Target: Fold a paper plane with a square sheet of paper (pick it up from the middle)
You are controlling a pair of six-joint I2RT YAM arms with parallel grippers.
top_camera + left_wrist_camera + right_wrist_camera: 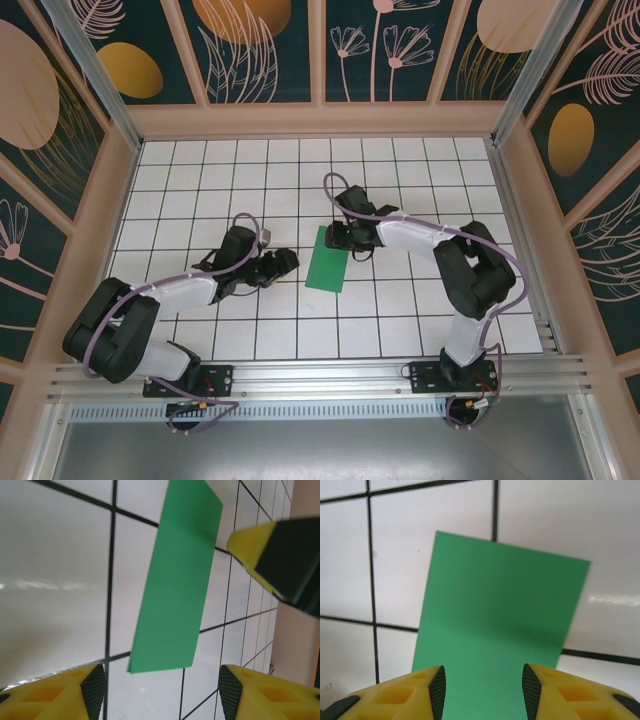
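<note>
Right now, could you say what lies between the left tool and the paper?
Just bare table between the left tool and the paper, in the top view.

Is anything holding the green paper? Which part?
Nothing looks held. The paper lies flat; the right end effector is open over one edge, the left end effector open beside it.

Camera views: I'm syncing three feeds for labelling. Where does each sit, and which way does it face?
Top external: above and behind the bases, looking down on the table; both arms, left gripper and right gripper show.
Left wrist: low, facing the green paper; own fingertips below.
Right wrist: looking down the paper; own fingertips straddle its near end.
Shared: both wrist views see the paper, from opposite ends.
</note>
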